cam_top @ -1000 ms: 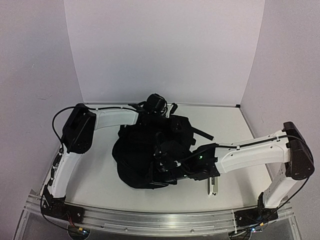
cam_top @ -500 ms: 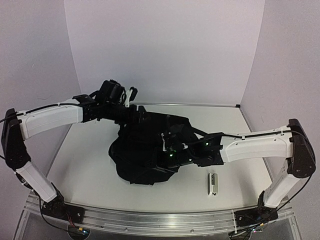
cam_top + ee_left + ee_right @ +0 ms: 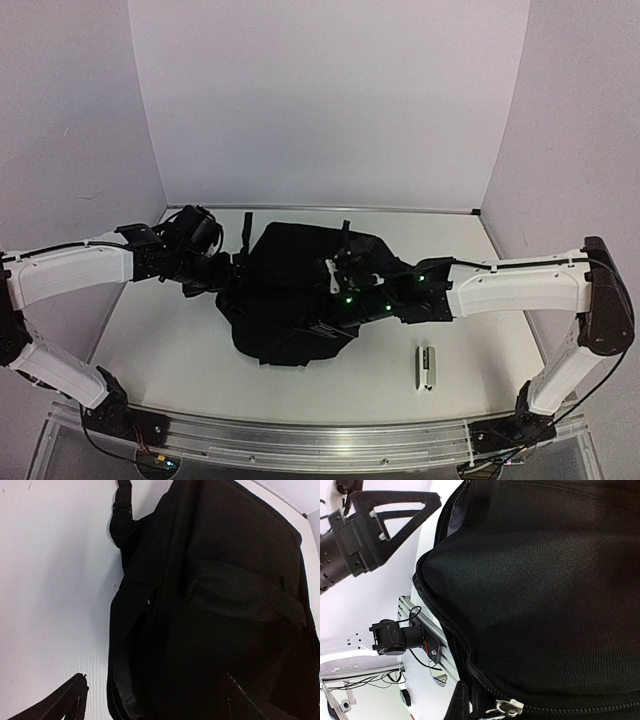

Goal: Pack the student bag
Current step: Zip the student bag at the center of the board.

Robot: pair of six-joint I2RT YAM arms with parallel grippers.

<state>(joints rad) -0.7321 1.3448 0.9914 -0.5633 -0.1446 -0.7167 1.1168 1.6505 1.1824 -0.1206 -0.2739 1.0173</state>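
The left gripper (image 3: 228,268) is hovering at the left edge of the student bag (image 3: 285,325) with its jaws apart and holding nothing. One of its fingers (image 3: 65,702) is showing over bare table (image 3: 165,340) just beside the fabric. The right gripper (image 3: 342,287) is resting, jaws together, on the bag's right part; its arm is hiding whether fabric is pinched. The bag is lying mid-table, a zip pull (image 3: 507,708) showing at its seam and a buckled strap (image 3: 121,510) trailing at its far left. A small white-and-dark object (image 3: 427,367) is lying near right, apart from the bag.
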